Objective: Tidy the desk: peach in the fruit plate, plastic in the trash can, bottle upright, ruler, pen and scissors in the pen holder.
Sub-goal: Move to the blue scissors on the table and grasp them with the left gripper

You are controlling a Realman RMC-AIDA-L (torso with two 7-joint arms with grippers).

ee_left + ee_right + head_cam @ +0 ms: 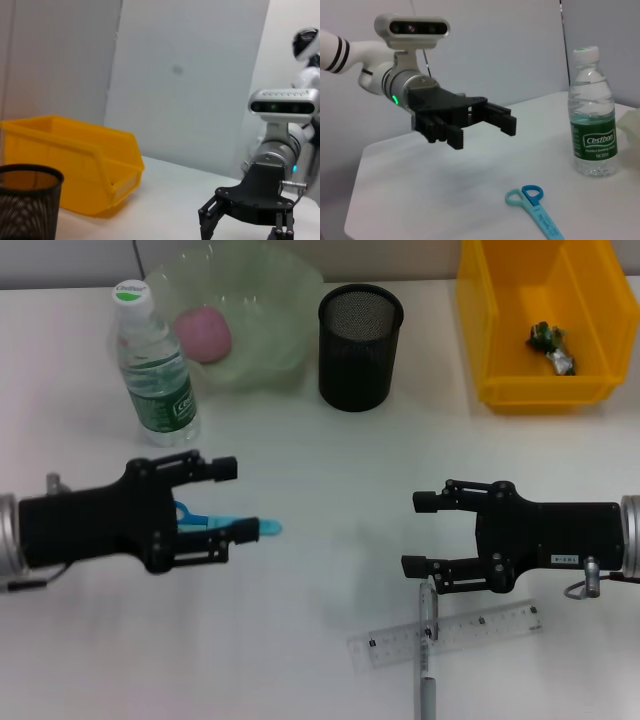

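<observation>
The pink peach (203,335) lies in the pale green fruit plate (270,310). Beside the plate stands the water bottle (155,365) (592,132), upright with its cap on. A crumpled plastic wrapper (552,345) rests in the yellow bin (500,330). The black mesh pen holder (360,345) holds nothing that I can see. Blue scissors (225,525) (537,210) lie flat on the table under my left gripper (237,500) (480,131), which hovers open. My right gripper (416,534) (245,230) is open just above the pen (427,650), which crosses the clear ruler (445,635).
The white table (330,470) runs between the two grippers. The yellow bin (75,160) and the pen holder (27,200) stand along the back edge, and the plate's rim (630,125) is next to the bottle.
</observation>
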